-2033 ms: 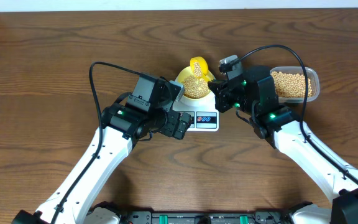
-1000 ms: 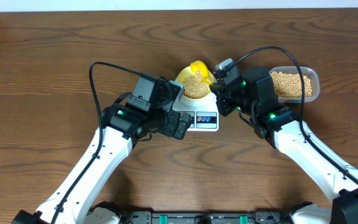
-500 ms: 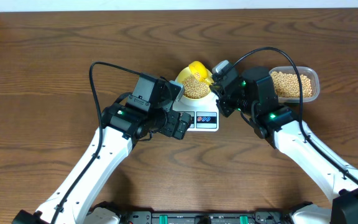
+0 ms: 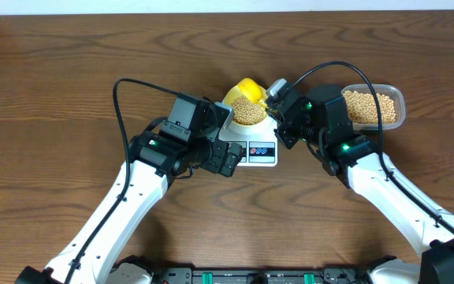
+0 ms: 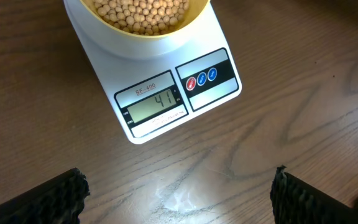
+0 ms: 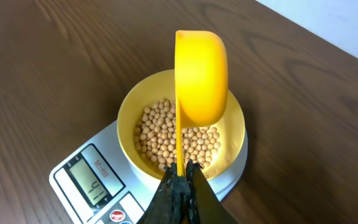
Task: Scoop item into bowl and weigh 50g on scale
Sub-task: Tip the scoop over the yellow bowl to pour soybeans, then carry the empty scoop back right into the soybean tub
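Note:
The pale yellow-green bowl (image 6: 128,118) stands on the white scale (image 5: 104,53) and holds a heap of tan beans (image 6: 166,134). The scale's display (image 5: 155,103) reads 41. My right gripper (image 6: 183,174) is shut on the thin handle of a bright yellow scoop (image 6: 201,78), which is rolled on its side above the bowl's far half. No beans show in the scoop. My left gripper (image 5: 179,176) is open over bare table just in front of the scale, nothing between its fingers (image 5: 61,196). From overhead, bowl (image 4: 248,111) and scoop (image 4: 251,85) sit between both arms.
A clear plastic tub (image 4: 401,101) full of the same beans (image 4: 367,108) stands to the right of the scale, behind my right arm. Dark wooden table (image 4: 69,71) spreads all round; black cables arc over both arms.
My right gripper has shifted a little left and rolled the scoop onto its side over the bowl. The left arm has stayed still.

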Controlling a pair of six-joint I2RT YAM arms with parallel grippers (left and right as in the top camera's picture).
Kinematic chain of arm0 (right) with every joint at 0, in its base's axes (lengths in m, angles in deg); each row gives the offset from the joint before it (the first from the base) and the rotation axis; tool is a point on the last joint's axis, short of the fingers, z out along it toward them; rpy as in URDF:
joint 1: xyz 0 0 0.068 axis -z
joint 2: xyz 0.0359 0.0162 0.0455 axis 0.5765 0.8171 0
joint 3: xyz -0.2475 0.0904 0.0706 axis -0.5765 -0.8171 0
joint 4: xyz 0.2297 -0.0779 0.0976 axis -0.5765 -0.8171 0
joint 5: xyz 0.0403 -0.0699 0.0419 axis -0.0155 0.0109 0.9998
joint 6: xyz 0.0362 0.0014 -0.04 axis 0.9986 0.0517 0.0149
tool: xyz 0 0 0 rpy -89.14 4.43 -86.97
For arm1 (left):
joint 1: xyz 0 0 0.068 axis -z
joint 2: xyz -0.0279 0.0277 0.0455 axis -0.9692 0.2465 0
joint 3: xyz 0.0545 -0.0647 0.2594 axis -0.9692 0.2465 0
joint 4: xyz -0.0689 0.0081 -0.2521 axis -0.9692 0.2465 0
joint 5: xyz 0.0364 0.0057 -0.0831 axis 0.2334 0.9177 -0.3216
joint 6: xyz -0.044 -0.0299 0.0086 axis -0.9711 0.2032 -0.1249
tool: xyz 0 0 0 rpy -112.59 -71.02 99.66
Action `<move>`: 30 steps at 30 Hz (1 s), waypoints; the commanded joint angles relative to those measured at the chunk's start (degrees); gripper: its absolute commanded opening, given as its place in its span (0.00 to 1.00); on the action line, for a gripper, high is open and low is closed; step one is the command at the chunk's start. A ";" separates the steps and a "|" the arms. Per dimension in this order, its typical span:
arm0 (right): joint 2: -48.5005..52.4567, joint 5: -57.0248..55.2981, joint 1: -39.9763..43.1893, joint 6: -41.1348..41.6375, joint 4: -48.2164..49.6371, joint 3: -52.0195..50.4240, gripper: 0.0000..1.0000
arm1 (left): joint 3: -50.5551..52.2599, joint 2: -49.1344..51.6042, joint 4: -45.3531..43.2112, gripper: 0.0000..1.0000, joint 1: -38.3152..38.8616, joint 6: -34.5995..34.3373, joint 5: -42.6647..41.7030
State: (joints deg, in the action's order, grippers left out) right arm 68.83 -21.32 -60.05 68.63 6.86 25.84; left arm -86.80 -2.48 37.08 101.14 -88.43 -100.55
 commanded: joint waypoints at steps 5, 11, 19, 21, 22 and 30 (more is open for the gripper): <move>0.33 -0.20 -0.02 -1.42 0.17 0.09 0.01 | 0.13 0.15 -0.02 0.96 0.07 1.01 -0.66; 0.31 -0.15 0.00 11.32 1.90 0.11 0.01 | 0.13 0.15 -0.02 0.96 0.07 1.01 -0.66; -0.15 4.90 0.22 21.88 11.58 0.11 0.01 | 0.13 0.15 -0.04 0.96 0.07 1.01 -0.66; -1.11 4.92 1.40 26.29 12.90 0.11 0.01 | 0.13 0.15 -0.02 0.96 0.07 1.01 -0.66; -1.77 4.92 2.34 28.96 13.38 0.11 0.01 | 0.13 0.15 -0.02 0.96 0.07 1.01 -0.66; -8.74 4.92 15.58 32.09 10.14 0.11 0.01 | 0.13 0.15 -0.02 0.96 0.07 1.01 -0.66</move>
State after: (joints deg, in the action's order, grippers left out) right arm 63.13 -16.71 -49.45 98.46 18.92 25.82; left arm -86.80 -2.48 37.08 101.14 -88.43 -100.55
